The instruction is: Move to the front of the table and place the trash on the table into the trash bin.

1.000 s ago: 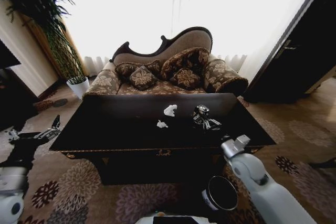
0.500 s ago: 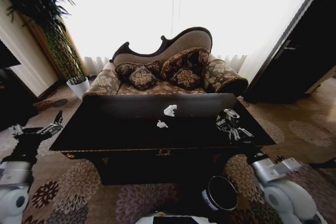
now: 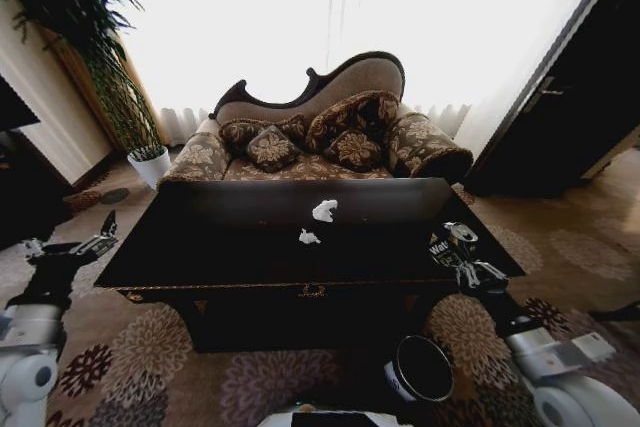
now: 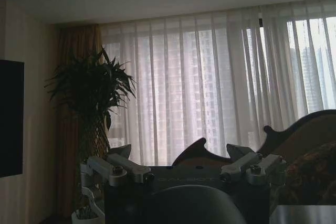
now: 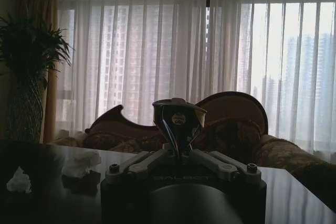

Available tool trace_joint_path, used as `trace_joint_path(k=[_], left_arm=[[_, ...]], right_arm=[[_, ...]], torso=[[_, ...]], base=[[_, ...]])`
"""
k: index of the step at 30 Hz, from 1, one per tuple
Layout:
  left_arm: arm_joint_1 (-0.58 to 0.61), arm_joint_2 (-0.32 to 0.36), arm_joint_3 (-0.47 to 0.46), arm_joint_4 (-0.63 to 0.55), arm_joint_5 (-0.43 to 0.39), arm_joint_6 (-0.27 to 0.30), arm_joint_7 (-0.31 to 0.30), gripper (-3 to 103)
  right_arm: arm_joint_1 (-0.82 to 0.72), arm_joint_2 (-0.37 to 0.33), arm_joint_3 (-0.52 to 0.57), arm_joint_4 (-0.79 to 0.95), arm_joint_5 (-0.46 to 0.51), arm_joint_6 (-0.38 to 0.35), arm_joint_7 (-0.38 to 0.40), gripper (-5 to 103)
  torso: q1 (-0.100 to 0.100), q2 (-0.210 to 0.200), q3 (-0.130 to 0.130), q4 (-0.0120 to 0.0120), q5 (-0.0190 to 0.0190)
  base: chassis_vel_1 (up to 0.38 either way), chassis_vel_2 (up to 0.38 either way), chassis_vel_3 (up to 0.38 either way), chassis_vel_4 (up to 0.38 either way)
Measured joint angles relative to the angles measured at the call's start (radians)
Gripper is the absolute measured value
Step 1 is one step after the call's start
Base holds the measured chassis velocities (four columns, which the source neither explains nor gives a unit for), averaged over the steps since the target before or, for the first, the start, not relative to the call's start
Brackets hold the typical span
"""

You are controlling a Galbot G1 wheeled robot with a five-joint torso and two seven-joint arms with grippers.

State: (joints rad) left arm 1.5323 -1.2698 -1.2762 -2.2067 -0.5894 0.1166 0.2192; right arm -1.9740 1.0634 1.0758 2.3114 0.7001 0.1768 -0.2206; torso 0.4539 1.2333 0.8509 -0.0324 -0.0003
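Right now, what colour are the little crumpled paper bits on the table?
White. The paper bits lie on the black table, clearest in the head view.

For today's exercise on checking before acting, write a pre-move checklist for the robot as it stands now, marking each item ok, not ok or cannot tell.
1. Right hand holds a shiny crushed item: ok.
2. That item is above the trash bin: not ok, it is above the table's right front corner.
3. Bin upright and open: ok.
4. Two white paper bits cleared from the table: not ok.
5. Left hand free, beside the table: ok.
6. Bin contents: cannot tell.
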Motion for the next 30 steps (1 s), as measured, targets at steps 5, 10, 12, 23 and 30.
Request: trace_joint_path(k=[5,10,12,23,30], left_arm=[[-0.026,0.006,0.016,0.027,0.007,-0.001,0.000,100],[-0.046,0.018,0.026,0.051,0.013,-0.001,0.000,100],[-0.054,0.023,0.032,0.066,0.013,-0.001,0.000,100],[-0.075,0.040,0.046,0.094,0.011,-0.003,-0.003,100],[-0.065,0.052,0.026,0.098,0.000,-0.008,-0.003,100]], right_arm=[[-0.062,0.032,0.029,-0.011,-0.068,0.053,-0.012,0],[-0.118,0.054,0.054,-0.055,-0.120,0.108,-0.015,0],[-0.145,0.058,0.069,-0.087,-0.130,0.128,-0.018,0],[-0.143,0.120,-0.118,-0.362,-0.296,0.218,-0.023,0],[-0.106,0.128,-0.199,-0.514,-0.391,0.271,-0.024,0]], torso=[[0.000,0.000,0.000,0.0001,-0.0001],[0.000,0.000,0.000,-0.0001,0.0001],[0.000,0.000,0.000,0.0000,0.0000],[0.000,0.000,0.000,-0.0001,0.0004],[0.000,0.000,0.000,-0.0001,0.0000]], base=[[0.000,0.000,0.000,0.000],[0.000,0.000,0.000,0.000],[0.000,0.000,0.000,0.000],[0.000,0.000,0.000,0.000],[0.000,0.000,0.000,0.000]])
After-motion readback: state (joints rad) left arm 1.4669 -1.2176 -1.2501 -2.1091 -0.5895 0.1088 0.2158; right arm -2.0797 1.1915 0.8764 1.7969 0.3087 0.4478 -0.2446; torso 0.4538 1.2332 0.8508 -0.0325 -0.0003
